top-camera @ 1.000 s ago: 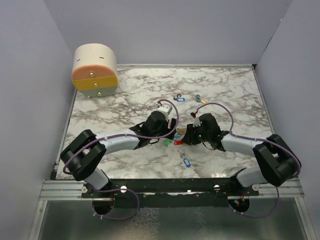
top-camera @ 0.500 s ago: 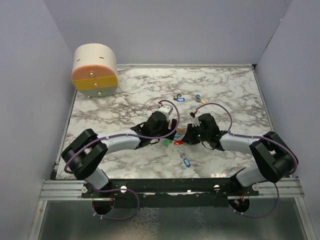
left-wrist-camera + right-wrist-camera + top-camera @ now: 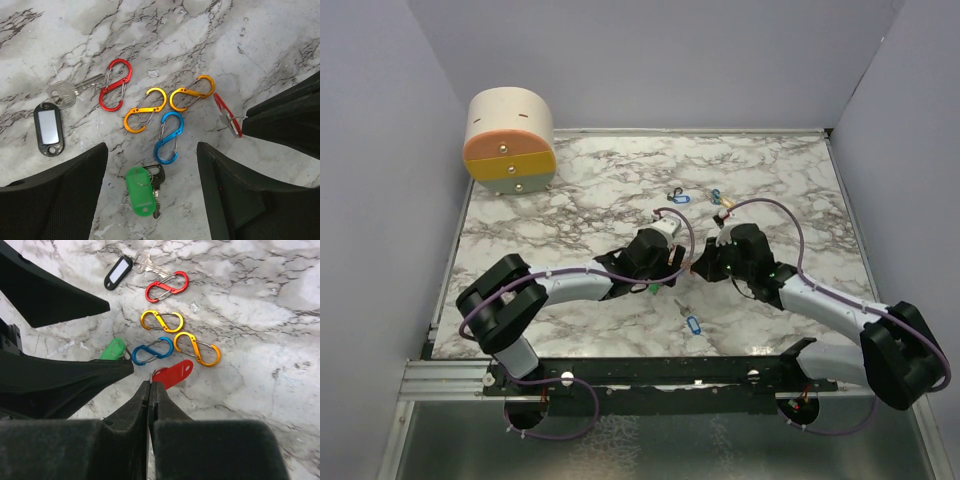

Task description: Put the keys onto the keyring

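pinching red key (image 3: 172,374): right gripper (image 3: 150,385); left gripper (image 3: 151,150) gapes wide.

Left end effector (image 3: 666,272) and right end effector (image 3: 701,267) nearly touch, perhaps, above keys (image 3: 650,288).

I count four clips: one red clip (image 3: 115,84), one blue clip (image 3: 169,137), two orange clips (image 3: 145,109). Four tags I can tell: black tag (image 3: 49,129), green tag (image 3: 139,197), red tag (image 3: 172,374), blue tag (image 3: 693,324). Two far blue bits (image 3: 677,197), unclear.
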Motion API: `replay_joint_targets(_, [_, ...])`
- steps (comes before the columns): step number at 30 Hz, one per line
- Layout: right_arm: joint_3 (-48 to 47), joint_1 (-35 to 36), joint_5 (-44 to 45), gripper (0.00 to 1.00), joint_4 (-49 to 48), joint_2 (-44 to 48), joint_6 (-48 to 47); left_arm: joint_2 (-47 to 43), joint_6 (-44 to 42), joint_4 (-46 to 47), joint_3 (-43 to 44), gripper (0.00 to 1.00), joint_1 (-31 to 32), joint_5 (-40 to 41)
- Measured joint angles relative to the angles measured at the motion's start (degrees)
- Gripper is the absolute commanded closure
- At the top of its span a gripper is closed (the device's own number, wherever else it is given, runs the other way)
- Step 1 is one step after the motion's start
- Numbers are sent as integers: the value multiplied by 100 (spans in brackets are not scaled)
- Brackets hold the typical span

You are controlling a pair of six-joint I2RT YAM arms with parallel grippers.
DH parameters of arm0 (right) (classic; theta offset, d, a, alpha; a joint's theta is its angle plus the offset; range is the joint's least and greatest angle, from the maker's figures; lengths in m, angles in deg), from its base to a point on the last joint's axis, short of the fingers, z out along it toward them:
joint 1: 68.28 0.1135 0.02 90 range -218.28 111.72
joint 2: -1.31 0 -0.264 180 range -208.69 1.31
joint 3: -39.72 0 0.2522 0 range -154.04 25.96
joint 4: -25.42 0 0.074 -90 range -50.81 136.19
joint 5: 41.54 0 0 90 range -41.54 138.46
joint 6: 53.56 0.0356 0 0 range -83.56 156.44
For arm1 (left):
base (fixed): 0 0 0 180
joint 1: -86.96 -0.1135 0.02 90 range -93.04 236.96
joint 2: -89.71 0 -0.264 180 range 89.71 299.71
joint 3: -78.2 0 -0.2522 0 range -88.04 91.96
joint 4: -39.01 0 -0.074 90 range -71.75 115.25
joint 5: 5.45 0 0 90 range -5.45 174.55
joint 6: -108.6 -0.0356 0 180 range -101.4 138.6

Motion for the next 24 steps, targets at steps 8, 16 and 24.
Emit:
replay_joint_targets(8, [-81,0,625,99,785,407,-66,407,-153,-31,319,35,269,125])
replay_joint_targets(16, [-85,0,1038,99,1163,608,-85,669,-181,-129,409,42,341,216])
replay_joint_targets(24, [-85,0,1410,99,1412,802,-85,844,-199,-229,431,44,409,251])
